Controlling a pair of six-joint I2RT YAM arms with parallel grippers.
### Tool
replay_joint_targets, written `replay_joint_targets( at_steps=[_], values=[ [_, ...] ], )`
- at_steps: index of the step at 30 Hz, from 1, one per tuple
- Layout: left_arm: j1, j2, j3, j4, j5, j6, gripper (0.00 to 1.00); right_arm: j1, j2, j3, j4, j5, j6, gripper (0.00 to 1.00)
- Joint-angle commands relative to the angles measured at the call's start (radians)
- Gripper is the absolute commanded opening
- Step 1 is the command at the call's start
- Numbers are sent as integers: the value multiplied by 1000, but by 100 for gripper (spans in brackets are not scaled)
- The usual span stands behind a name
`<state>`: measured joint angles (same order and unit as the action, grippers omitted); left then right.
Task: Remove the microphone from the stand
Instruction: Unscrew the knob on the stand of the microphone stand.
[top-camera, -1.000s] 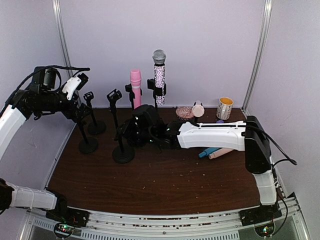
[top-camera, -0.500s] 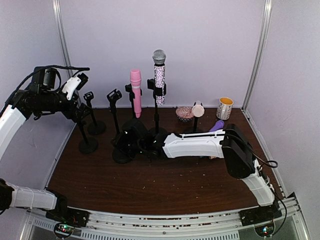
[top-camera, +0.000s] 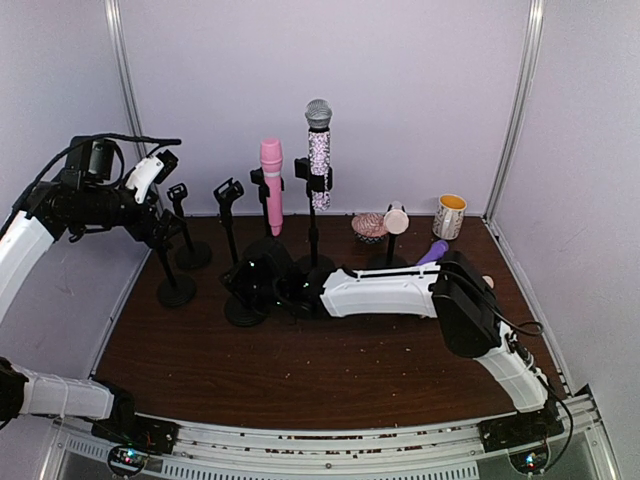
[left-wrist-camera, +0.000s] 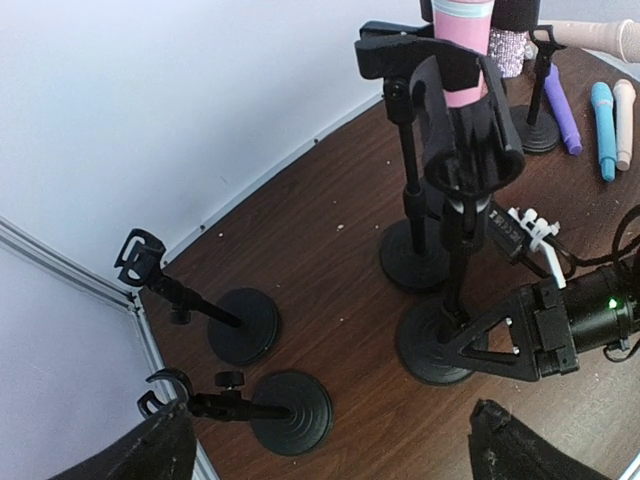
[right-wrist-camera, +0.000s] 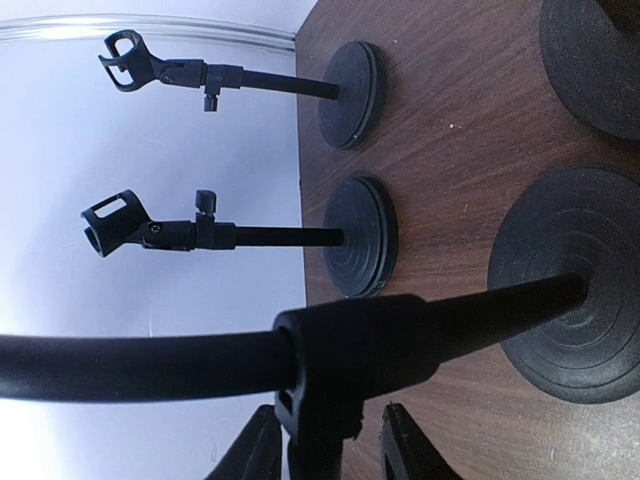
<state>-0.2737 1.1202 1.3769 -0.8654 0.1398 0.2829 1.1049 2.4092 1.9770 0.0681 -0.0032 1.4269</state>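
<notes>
A pink microphone (top-camera: 271, 185) and a glittery microphone (top-camera: 318, 150) with a silver head each stand upright in a clip stand at the back. In front of them is an empty stand (top-camera: 232, 250). Low on it, just above its round base (right-wrist-camera: 570, 300), my right gripper (top-camera: 252, 285) is open, and its two fingers flank the pole's collar (right-wrist-camera: 350, 350) with a small gap on one side. My left gripper (top-camera: 162, 222) hangs open and empty, high over two more empty stands (left-wrist-camera: 245, 325) at the left. The left wrist view shows the pink microphone (left-wrist-camera: 465, 25) in its clip.
A mug (top-camera: 450, 215), a pink cupcake-like object (top-camera: 370, 225) and a beige microphone (top-camera: 396, 218) on a short stand sit at the back right. Purple (left-wrist-camera: 560, 95), blue (left-wrist-camera: 603, 130) and beige (left-wrist-camera: 625, 110) microphones lie on the table's right side. Walls close in on three sides.
My right arm has shifted a little left by the empty stand's pole, and its jaws have narrowed. The left arm has stayed put.
</notes>
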Motion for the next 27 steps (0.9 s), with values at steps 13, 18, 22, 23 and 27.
replay_joint_targets(
  at_steps=[13,18,22,23,27],
  values=[
    [10,-17,-29,54,31,7,98,-27,11,23,36,21,35,19],
    [10,-21,-30,58,24,15,98,-28,-11,14,30,24,7,9],
    [10,-19,-32,60,25,10,98,-27,-74,-70,51,32,-8,0],
    [10,-18,-32,60,27,6,98,-27,-94,-93,61,30,-13,0],
    [10,-15,-36,60,33,1,97,-28,-176,-193,82,-16,-49,0]
  ],
)
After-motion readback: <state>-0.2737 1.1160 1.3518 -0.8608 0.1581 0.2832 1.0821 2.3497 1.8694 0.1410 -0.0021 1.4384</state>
